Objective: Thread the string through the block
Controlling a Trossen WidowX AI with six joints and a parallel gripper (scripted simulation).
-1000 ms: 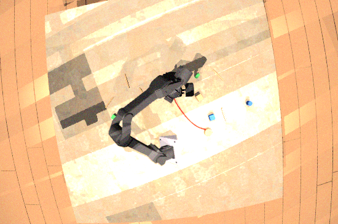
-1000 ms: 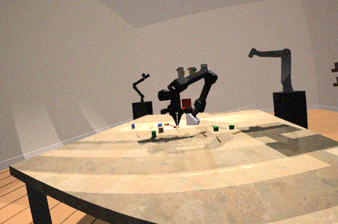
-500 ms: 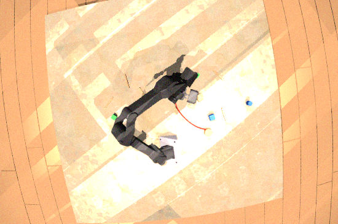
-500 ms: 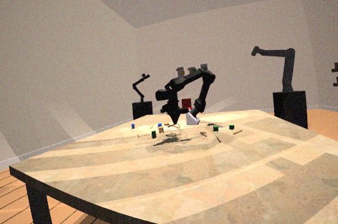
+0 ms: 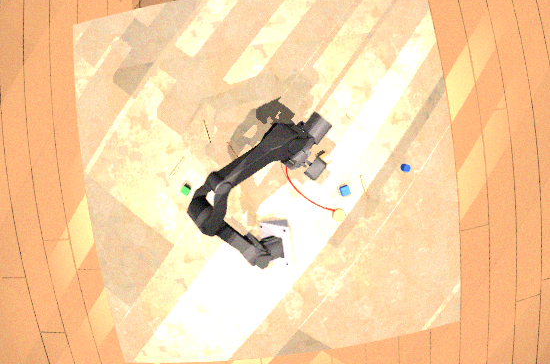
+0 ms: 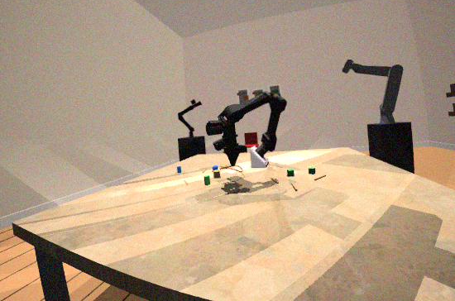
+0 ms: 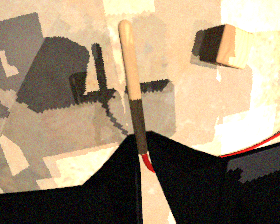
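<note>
My gripper [image 6: 233,164] [image 7: 140,139] is shut on the thin wooden stick [image 7: 131,75] at its string end, above the table. The stick points up and away from the fingertips in the wrist view, its near part in shadow. The red string [image 5: 305,198] [image 6: 238,169] [image 7: 250,151] curves from under the gripper to the round button [image 5: 338,214]. The wooden block [image 5: 326,157] [image 6: 217,174] [image 7: 235,46] stands on the table, apart from the stick, at the upper right in the wrist view. I cannot make out its hole. The fingertips are hidden in the top view.
A blue cube [image 5: 345,190] [image 6: 215,168] lies near the button, with a loose stick [image 5: 364,186] beside it. A blue cylinder [image 5: 405,168] [image 6: 179,169] is farther out. A green cylinder [image 6: 207,180] stands near the block. Green cubes [image 6: 290,173] and other loose sticks [image 6: 294,186] lie across the table.
</note>
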